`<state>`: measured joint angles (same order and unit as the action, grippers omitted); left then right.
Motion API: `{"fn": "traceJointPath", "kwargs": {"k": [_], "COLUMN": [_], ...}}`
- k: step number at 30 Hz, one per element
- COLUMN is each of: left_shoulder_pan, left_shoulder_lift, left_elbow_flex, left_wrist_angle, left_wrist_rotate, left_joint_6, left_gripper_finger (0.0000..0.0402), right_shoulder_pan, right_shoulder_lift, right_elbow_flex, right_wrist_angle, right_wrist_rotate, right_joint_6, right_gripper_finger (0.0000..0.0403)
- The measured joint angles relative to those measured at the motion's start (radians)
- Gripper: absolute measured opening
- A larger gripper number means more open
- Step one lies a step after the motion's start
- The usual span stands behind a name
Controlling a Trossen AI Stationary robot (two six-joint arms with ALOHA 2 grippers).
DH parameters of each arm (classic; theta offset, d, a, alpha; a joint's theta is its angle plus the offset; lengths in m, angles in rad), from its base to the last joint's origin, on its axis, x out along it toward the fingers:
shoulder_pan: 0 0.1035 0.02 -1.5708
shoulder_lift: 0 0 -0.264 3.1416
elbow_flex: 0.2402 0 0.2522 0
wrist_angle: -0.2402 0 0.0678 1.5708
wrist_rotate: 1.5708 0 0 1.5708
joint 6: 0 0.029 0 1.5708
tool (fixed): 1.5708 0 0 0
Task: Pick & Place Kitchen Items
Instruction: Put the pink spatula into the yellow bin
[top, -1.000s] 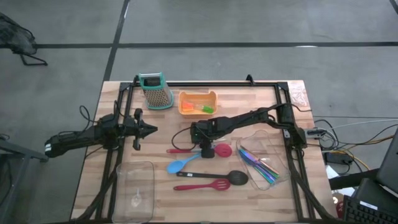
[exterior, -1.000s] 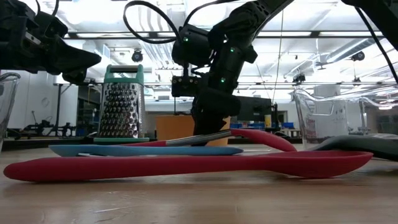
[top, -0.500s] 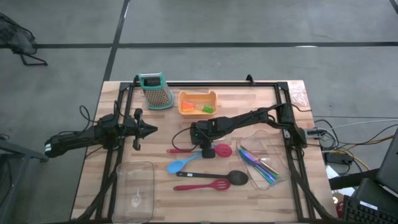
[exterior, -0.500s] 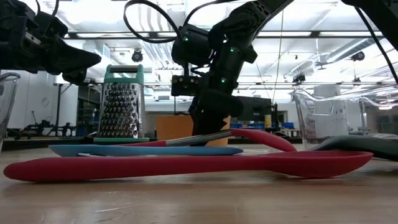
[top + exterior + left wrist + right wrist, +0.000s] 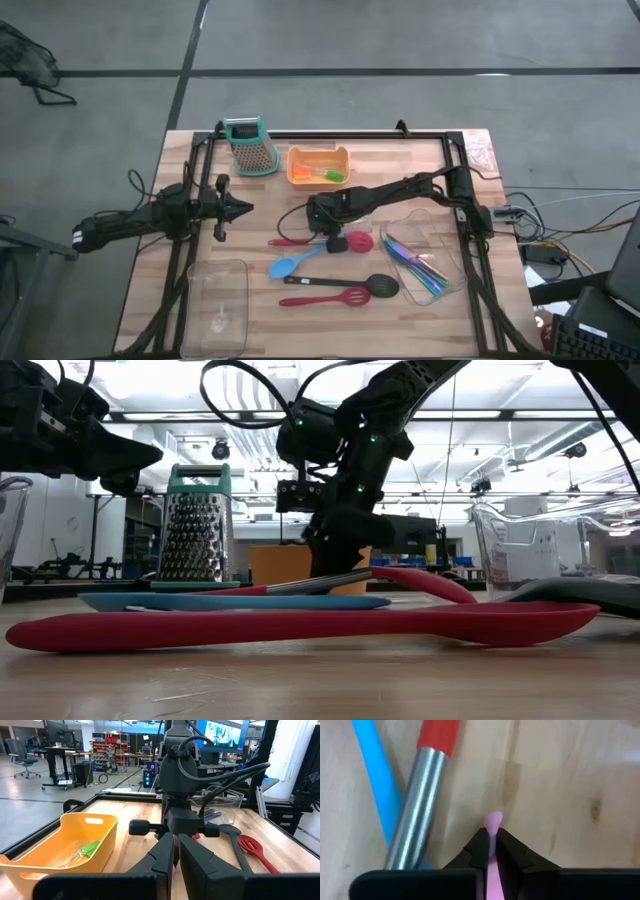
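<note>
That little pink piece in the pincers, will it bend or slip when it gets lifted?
Probably light: the pink piece is a thin strip. The right gripper pinches it at one narrow spot, so it might pivot or slip. Whether it bends can't be told.

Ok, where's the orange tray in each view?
High view: tray at the table's far side, just right of the grater.
Low view: tray in the background, between the grater and the right arm, partly behind the arm.
Left wrist view: tray in the near foreground, beside the right arm.
Right wrist view: not in it.
Shared landmark: the right arm, next to the tray in all three.
</note>
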<state>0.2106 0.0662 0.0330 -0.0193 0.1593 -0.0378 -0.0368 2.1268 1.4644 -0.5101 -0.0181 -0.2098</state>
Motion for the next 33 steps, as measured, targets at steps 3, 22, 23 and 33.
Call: {"fn": "traceJointPath", "kwargs": {"k": [3, 22, 23, 33], "left_shoulder_pan": [0.0, 0.0, 0.0, 0.0], "left_shoulder_lift": [0.0, 0.0, 0.0, 0.0], "left_elbow_flex": [0.0, 0.0, 0.0, 0.0], "left_wrist_angle": [0.0, 0.0, 0.001, 0.001], "left_wrist_rotate": [0.0, 0.0, 0.0, 0.0], "left_joint_6": [0.0, 0.0, 0.0, 0.0], "left_gripper_finger": [0.0035, 0.0035, 0.0035, 0.0035], "right_shoulder_pan": [-0.003, -0.006, -0.007, -0.093], "right_shoulder_lift": [-0.014, -0.022, -0.023, -0.026], "right_elbow_flex": [0.016, 0.338, 0.366, 0.608], "right_wrist_angle": [-0.033, -0.278, -0.287, -0.367], "right_wrist_rotate": [0.057, 0.186, 0.191, 0.198], "right_joint_6": [0.0, -0.059, -0.063, -0.079], "right_gripper_finger": [0.0014, 0.0011, 0.0011, 0.0011]}}
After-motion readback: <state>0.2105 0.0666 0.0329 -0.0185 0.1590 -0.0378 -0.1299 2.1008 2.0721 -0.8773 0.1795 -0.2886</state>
